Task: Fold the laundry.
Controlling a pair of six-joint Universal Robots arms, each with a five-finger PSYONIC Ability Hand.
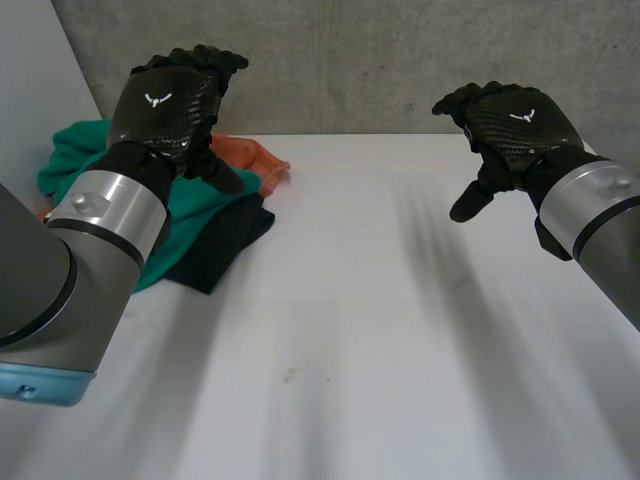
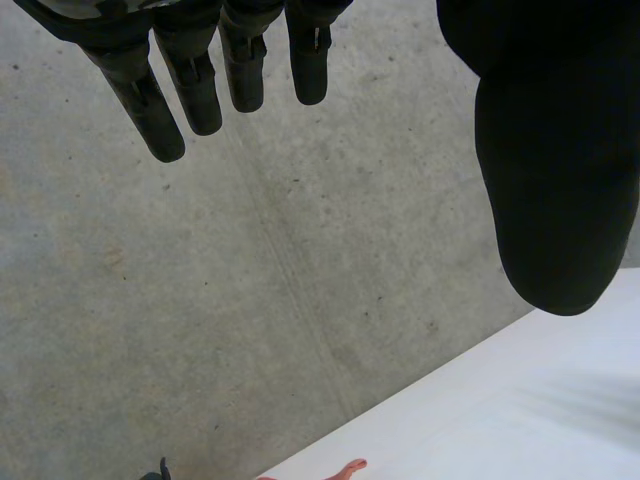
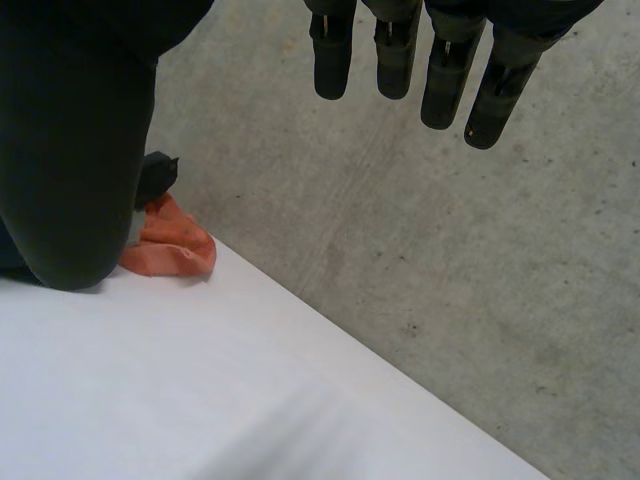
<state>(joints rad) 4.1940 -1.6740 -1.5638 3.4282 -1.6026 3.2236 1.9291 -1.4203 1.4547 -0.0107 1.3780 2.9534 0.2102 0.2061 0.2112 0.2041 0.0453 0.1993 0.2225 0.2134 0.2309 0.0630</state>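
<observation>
Both robot hands hang above a white table [image 1: 380,330], apart from each other and touching nothing. The laundry pile [image 1: 215,200] lies bunched at the table's far left corner, against a concrete wall [image 1: 380,60]. In it are a teal garment [image 1: 68,152], an orange cloth [image 1: 258,160] on the side nearest the wall, and a dark cloth [image 1: 225,240] spilling toward the table's middle.

In the head view the left hand [image 1: 170,100] and its grey forearm stand in front of the pile and cover part of the teal garment. The hand's own wrist view shows its fingers [image 2: 230,70] straight, the thumb spread wide, and nothing between them. A tip of the orange cloth [image 2: 345,466] peeks in at the table edge.

The right hand [image 1: 515,125] hovers over bare table, well away from the laundry. Its fingers [image 3: 400,50] are extended and the thumb held apart, with nothing in its grasp. The orange cloth [image 3: 170,248] lies beside that thumb in its wrist view.

A pale panel [image 1: 30,80] rises at the table's left side.
</observation>
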